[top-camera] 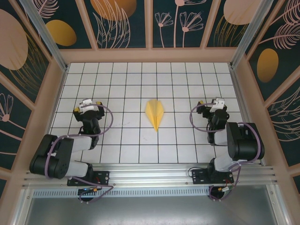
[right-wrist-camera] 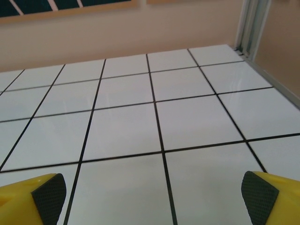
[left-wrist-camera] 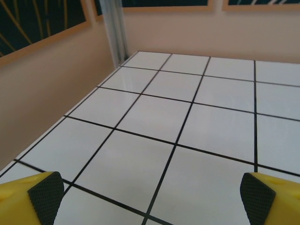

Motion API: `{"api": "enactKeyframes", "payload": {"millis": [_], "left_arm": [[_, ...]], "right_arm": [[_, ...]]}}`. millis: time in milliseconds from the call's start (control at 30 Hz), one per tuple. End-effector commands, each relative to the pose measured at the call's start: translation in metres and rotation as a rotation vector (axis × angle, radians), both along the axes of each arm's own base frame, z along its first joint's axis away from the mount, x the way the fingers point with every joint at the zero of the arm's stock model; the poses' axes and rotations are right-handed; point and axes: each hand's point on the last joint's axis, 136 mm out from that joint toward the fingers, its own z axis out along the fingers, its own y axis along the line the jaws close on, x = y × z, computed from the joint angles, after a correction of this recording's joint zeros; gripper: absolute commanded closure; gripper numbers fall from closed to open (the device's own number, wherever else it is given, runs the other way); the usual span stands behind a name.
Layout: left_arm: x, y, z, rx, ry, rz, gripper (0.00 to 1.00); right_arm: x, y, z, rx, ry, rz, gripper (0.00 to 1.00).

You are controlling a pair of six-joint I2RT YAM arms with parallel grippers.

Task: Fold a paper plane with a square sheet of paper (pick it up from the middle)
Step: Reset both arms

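Observation:
The square sheet of paper lies folded into a yellow paper plane [top-camera: 155, 114], a slim dart with a centre crease, its nose pointing toward the near edge, flat on the middle of the tiled table [top-camera: 140, 84]. My left gripper [top-camera: 87, 105] stands well to the plane's left, open, with nothing between its fingers. My right gripper [top-camera: 213, 104] stands about as far to the plane's right, also open and holding nothing. In the left wrist view, my left gripper [left-wrist-camera: 150, 201] has its black pads [left-wrist-camera: 47, 194] wide apart over bare tiles. My right gripper [right-wrist-camera: 154, 199] looks the same, pads [right-wrist-camera: 258, 196] spread.
Pale walls [top-camera: 56, 93] and metal corner posts [left-wrist-camera: 115, 33] enclose the white grid table on three sides. Both arm bases [top-camera: 86, 178] sit on the metal rail at the near edge.

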Motion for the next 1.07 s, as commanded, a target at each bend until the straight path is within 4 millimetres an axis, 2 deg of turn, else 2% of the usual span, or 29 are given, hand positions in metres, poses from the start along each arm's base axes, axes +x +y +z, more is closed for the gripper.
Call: {"api": "enactKeyframes", "payload": {"millis": [0, 67, 167, 200, 233, 300, 1033], "left_arm": [[0.012, -0.001, 0.033, 0.016, -0.158, -0.052, 0.02], [0.008, 0.011, 0.029, -0.038, -0.186, -0.046, 0.02], [0.001, 0.012, 0.030, -0.072, -0.256, -0.107, 0.01], [0.001, 0.012, 0.023, -0.082, -0.228, -0.108, 0.01], [0.003, 0.012, 0.019, -0.091, -0.193, -0.119, 0.02], [0.009, 0.026, 0.019, -0.113, -0.203, -0.039, 0.01], [0.009, 0.021, 0.019, -0.103, -0.188, -0.075, 0.01]], "right_arm": [[-0.001, -0.005, 0.015, 0.018, -0.070, -0.048, 0.01], [-0.001, -0.005, 0.015, 0.017, -0.071, -0.049, 0.01], [-0.001, -0.005, 0.015, 0.018, -0.070, -0.048, 0.01], [-0.001, -0.005, 0.014, 0.019, -0.069, -0.048, 0.01], [-0.001, -0.005, 0.014, 0.019, -0.069, -0.049, 0.01], [-0.001, -0.006, 0.014, 0.018, -0.067, -0.048, 0.01], [0.000, -0.005, 0.014, 0.019, -0.067, -0.043, 0.01]]}}
